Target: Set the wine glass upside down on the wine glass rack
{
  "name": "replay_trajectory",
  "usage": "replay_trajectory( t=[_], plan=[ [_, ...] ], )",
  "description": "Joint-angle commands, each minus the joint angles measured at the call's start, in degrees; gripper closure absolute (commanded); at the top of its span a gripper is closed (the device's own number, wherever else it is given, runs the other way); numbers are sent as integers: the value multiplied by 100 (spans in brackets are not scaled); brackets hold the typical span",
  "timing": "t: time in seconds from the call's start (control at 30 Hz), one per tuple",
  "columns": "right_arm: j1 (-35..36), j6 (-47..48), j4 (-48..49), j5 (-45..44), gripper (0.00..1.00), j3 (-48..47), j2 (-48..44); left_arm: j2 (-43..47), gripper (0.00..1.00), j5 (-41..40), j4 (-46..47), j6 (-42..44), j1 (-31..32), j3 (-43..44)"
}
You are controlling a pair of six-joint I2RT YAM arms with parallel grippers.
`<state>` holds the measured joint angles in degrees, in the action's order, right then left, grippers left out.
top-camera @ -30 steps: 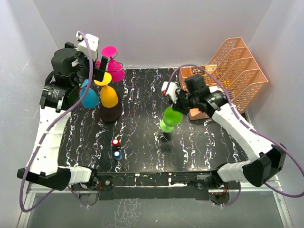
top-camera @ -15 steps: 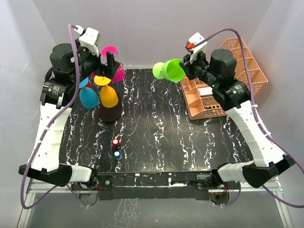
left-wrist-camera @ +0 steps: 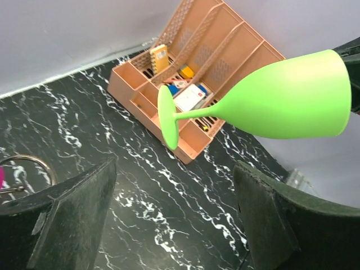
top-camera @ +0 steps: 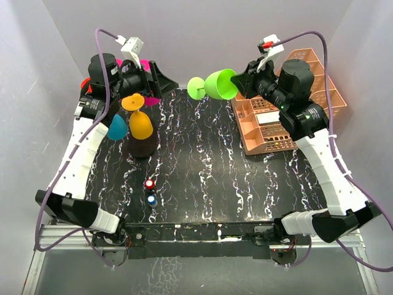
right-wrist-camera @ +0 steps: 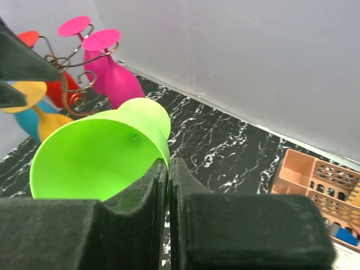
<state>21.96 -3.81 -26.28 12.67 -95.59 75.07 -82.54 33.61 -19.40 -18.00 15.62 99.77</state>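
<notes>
My right gripper [top-camera: 241, 83] is shut on the rim of the green wine glass [top-camera: 216, 85] and holds it on its side in the air, foot pointing left. One finger is inside the bowl [right-wrist-camera: 95, 163] and one outside, at the gripper [right-wrist-camera: 169, 166]. The wine glass rack [top-camera: 142, 147] stands at the back left, its wire scrolls [right-wrist-camera: 72, 61] carrying upside-down magenta [right-wrist-camera: 115, 79], red [right-wrist-camera: 59, 90], yellow [top-camera: 140, 123] and blue [top-camera: 116, 127] glasses. My left gripper [top-camera: 163, 78] is open and empty beside the rack top, facing the green glass [left-wrist-camera: 292, 95], which hangs beyond the left gripper [left-wrist-camera: 175, 169].
A peach plastic basket rack [top-camera: 288, 110] with small items stands at the back right, also in the left wrist view [left-wrist-camera: 140, 84]. Two small pieces, red [top-camera: 150, 183] and blue [top-camera: 151, 200], sit on the black marbled table near the front. White walls enclose the back and sides.
My right gripper lifted the green glass off the table, tipped it on its side and carried it up and back. My left gripper swung from the rack to face right.
</notes>
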Motion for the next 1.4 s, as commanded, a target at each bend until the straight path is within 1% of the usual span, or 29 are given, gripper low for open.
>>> replay_trajectory(
  t=[0.0,0.1,0.27,0.5,0.8,1.0,1.13,1.17,1.23,1.3,1.37],
  plan=[
    [-139,-545,488,769,92,-267,-144,6,19,460,483,-570,90,-169],
    [-205,-632,515,1053,92,-305,-125,-11,22,504,599,-671,155,-328],
    [-261,-732,560,1412,92,-361,-65,-19,31,547,740,-820,249,-599],
    [-298,-740,601,1562,92,-352,-44,-41,40,558,828,-1074,304,-829],
    [-345,-726,687,1704,92,-208,-48,-53,63,652,894,-1136,320,-922],
    [-363,-726,720,1830,92,-151,-69,-60,76,691,947,-1162,322,-950],
    [-368,-699,749,1824,92,-94,-95,-44,89,709,964,-1186,319,-941],
    [-368,-687,754,1817,92,-71,-97,-36,94,704,960,-1180,320,-941],
    [-370,-655,764,1794,92,-42,-110,-21,100,682,935,-1165,319,-926],
    [-370,-589,780,1744,92,1,-120,2,100,632,885,-1132,321,-900],
    [-378,-509,791,1688,87,47,-145,33,100,552,797,-1072,319,-862]
  ],
)
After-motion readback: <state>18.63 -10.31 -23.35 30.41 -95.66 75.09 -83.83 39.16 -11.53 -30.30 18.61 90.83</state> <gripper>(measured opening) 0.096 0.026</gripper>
